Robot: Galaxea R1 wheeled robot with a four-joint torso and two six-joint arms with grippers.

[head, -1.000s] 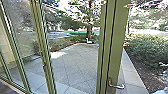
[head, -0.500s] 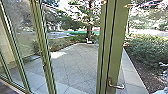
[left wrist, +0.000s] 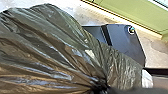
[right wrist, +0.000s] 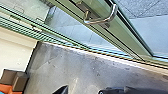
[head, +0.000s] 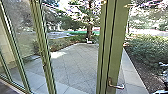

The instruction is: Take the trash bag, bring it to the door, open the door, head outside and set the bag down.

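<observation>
Trash bag (left wrist: 47, 50) at near left, neck pinched in left gripper (left wrist: 101, 87); thin plastic could be torn or let slip by swinging weight. Right gripper's state can't be told. Door handle (right wrist: 106, 20), right, could be missed if misaligned; bag could be snagged on green door frame (head: 119, 42) beyond if brought too close. No brands, labels or writing can be read.

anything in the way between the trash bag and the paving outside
Yes: the green-framed glass door, with its metal handle, stands between the trash bag and the paving. Whether it is latched, I cannot tell.
</observation>
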